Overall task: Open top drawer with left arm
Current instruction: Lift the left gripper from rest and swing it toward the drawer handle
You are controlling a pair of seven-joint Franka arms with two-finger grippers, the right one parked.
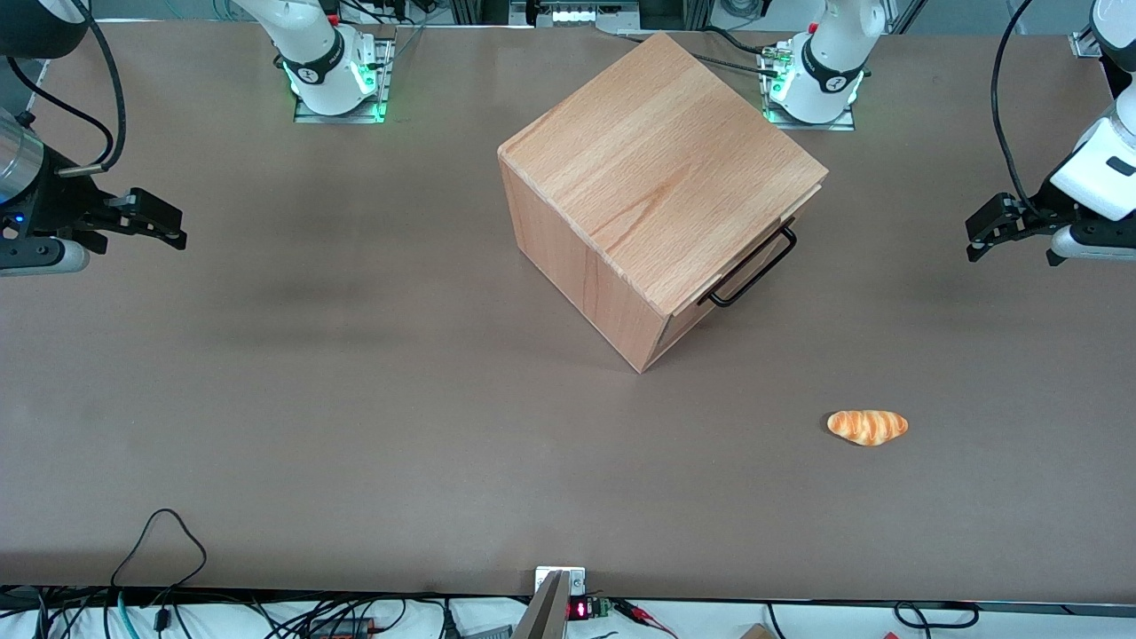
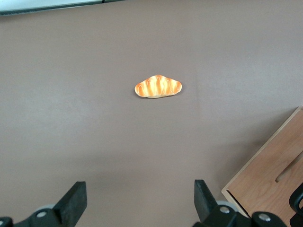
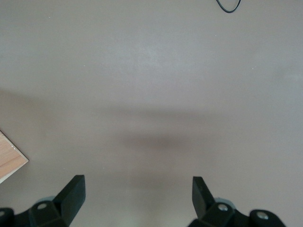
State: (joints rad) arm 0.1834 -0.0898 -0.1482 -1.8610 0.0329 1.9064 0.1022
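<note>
The light wooden cube cabinet (image 1: 657, 169) stands in the middle of the table, turned at an angle. Its top drawer (image 1: 685, 315) is shut, and the thin black bar handle (image 1: 753, 264) faces the working arm's end of the table. The white left arm (image 1: 1100, 169) hangs above the table at that end. Its black gripper (image 1: 981, 238) is open and empty, well apart from the handle and at about the handle's height. In the left wrist view the open gripper (image 2: 139, 189) is over bare table, with a corner of the cabinet (image 2: 270, 179) beside it.
A small orange bread roll (image 1: 868, 427) lies on the brown table (image 1: 355, 399), nearer the front camera than the cabinet; it also shows in the left wrist view (image 2: 158, 87). Two white arm bases with green lights (image 1: 337, 80) stand along the table edge farthest from the camera.
</note>
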